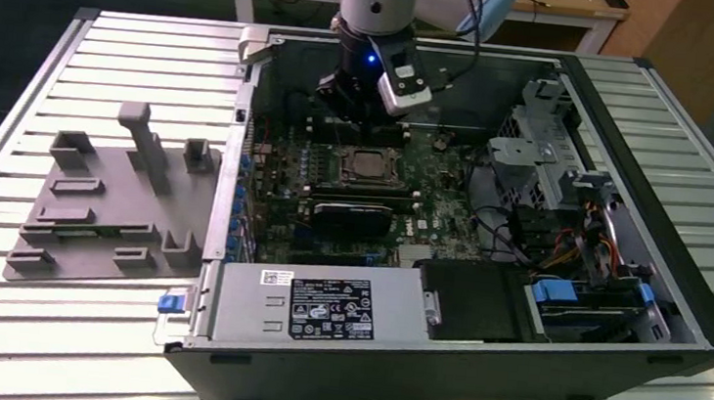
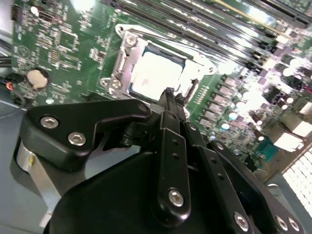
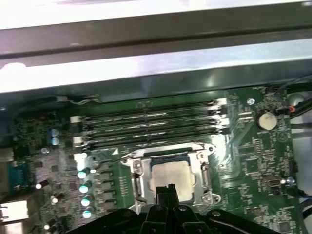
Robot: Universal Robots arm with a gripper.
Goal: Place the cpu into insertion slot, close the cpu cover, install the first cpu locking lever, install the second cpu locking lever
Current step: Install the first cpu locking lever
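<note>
While my gripper (image 2: 169, 93) hangs clenched on nothing just over the cpu (image 2: 158, 73), that chip sits in the insertion slot (image 2: 140, 90) w/ the cpu cover (image 2: 127, 61) framing it. Looks light, rigid, fragile imo; I'd take it by the edges only.

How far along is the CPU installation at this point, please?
Done: the cpu lies in the insertion slot, with the cpu cover down around it. In hand: the end effector, shut, is at the slot's edge. Left: whether the thin locking lever is latched cannot be told.
</note>
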